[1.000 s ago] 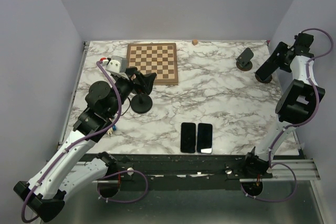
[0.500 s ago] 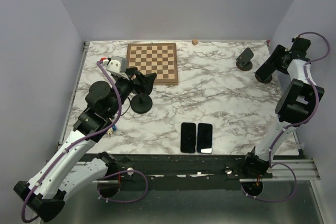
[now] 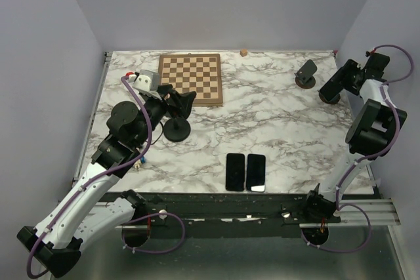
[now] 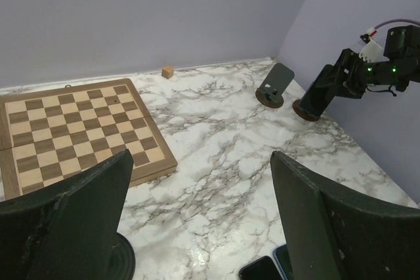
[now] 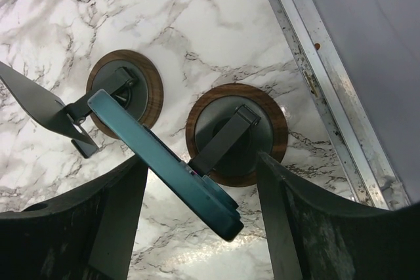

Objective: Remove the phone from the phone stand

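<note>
**A:** Right wrist view, and there's the phone point(image 5: 164, 162), propped at a tilt on the phone stand point(image 5: 268, 117) at the far right edge of the table point(image 3: 282, 129). It sits right between the fingers of the right gripper point(image 5: 201, 165).

**B:** Jaws parted, one finger on each side of it. A sliver of the stand's wooden base shows between the phone and the finger on the right of that view. On the other side I can't tell whether finger and case meet.

**A:** Now the lie of it. The long axis runs on a diagonal across that view, upper left to lower right, teal edge turned to the camera (the upper end overlaps the second stand point(image 5: 125, 90) just beside).

**B:** Across the table, the left gripper point(image 4: 202, 162) hangs spread wide, holding nothing. It is well apart from the phone, above the marble near the chessboard point(image 4: 72, 129).
</note>
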`<state>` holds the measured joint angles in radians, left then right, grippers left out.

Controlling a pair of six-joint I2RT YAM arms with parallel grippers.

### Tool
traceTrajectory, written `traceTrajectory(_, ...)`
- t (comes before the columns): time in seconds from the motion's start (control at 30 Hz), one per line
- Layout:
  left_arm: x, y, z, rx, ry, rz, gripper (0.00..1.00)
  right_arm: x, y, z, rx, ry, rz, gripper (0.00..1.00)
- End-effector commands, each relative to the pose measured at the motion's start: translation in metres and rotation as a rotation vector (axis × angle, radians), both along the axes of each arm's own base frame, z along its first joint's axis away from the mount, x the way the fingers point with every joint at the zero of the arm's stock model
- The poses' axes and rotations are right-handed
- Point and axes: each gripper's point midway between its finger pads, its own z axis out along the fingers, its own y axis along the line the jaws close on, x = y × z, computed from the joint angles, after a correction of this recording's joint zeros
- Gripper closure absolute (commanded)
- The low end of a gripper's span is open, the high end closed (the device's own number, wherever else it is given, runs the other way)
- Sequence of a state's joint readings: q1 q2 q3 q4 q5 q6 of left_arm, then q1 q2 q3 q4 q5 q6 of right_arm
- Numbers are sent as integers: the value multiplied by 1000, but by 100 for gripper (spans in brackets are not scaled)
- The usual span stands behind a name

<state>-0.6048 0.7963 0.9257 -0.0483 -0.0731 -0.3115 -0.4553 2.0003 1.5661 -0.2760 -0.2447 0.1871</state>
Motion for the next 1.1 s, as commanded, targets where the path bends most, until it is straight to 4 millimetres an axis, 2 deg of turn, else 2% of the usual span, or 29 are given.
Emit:
traceTrajectory(0.0, -5, -6, 8, -12, -10, -32, 6, 2, 3, 24, 23, -102, 33, 26)
traceTrajectory(0.3, -5, -7, 7, -8, -9, -37, 7, 3, 8, 37, 53, -186, 78, 28)
traceTrajectory(0.5, -5, -7, 7, -8, -11, -36, 7, 1, -3, 36, 72, -188, 59, 30)
traceTrajectory(0.8, -5, -7, 8, -3, -16, -36, 7, 1, 1, 38, 87, -226, 116, 34)
traceTrajectory(1.07, -5, -8, 7, -1, -14, -38, 7, -1, -1, 30, 113, -226, 130, 39)
